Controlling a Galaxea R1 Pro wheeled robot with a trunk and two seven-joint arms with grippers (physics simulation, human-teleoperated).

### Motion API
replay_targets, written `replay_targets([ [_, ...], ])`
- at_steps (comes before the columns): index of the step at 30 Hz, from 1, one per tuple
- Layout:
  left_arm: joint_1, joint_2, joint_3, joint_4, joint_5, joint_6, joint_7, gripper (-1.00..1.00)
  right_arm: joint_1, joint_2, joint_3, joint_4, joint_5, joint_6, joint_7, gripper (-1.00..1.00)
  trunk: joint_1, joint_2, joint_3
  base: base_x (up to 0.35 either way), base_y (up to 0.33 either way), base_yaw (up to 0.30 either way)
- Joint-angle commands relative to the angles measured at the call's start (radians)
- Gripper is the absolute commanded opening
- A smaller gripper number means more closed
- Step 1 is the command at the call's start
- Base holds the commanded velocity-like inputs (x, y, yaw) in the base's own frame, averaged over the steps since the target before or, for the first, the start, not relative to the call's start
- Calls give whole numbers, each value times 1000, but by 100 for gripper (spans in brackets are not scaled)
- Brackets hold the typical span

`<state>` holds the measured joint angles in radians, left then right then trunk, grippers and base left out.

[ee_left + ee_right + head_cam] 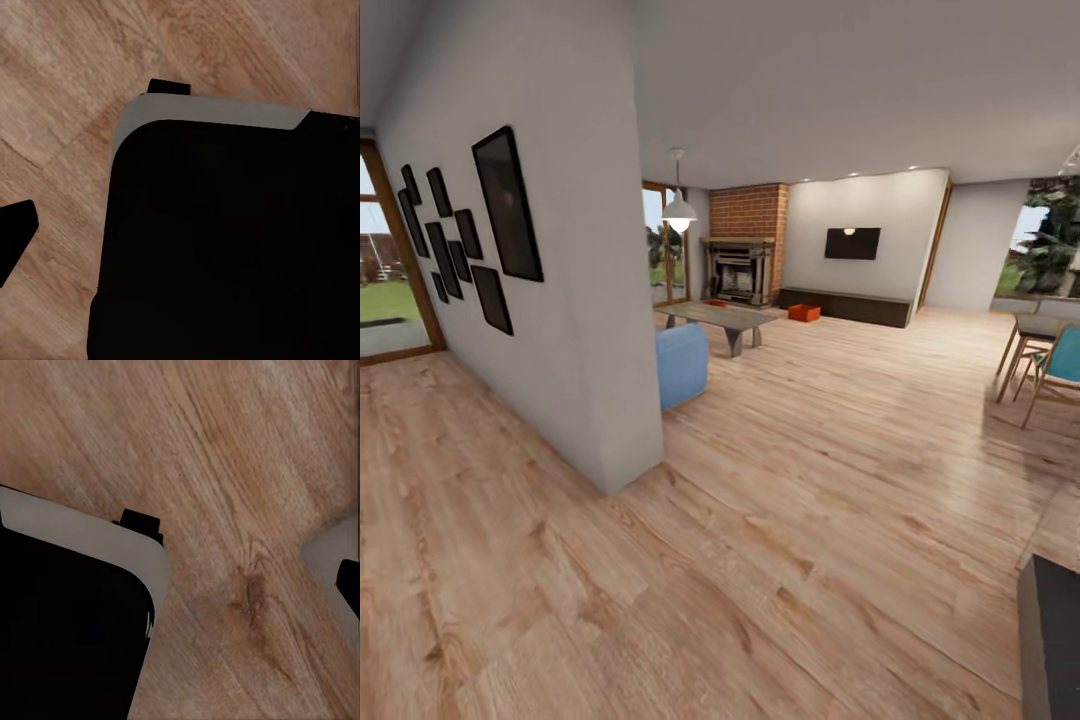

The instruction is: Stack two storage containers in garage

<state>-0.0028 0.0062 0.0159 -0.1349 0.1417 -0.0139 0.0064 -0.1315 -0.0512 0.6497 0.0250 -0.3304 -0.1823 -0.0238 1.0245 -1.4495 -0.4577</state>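
Far across the living room, one red-orange storage container [803,313] sits on the light wood floor in front of the long dark cabinet [848,306]. A second small red shape [715,302] lies by the fireplace, too distant to identify. In the left wrist view my left gripper [180,240] hangs over the plank floor, with one dark fingertip [16,234] at the frame edge and nothing held. My right gripper [180,585] hangs the same way, with its fingertip [349,585] at the edge and nothing between the fingers.
A white partition wall [575,300] with black frames juts out at left. Beyond it are a blue seat [682,363] and a coffee table [722,319]. Chairs and a table [1043,360] stand at right. My dark base [225,247] shows below both grippers.
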Motion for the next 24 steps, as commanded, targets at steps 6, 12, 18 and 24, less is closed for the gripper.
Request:
replay_targets([
  [6,0,0,1,0,7,-1,1,100,-2,1,8,3,-7,-5,-1,100,1,0,-1,323,0,-245],
  [12,0,0,1,0,7,-1,1,100,-2,1,8,3,-7,-5,-1,100,1,0,-1,323,0,-244],
  [18,0,0,1,0,7,-1,1,100,-1,1,8,3,-7,-5,-1,100,1,0,-1,323,0,-244],
  [24,0,0,1,0,7,-1,0,100,-2,1,8,3,-7,-5,-1,100,1,0,-1,323,0,-244],
])
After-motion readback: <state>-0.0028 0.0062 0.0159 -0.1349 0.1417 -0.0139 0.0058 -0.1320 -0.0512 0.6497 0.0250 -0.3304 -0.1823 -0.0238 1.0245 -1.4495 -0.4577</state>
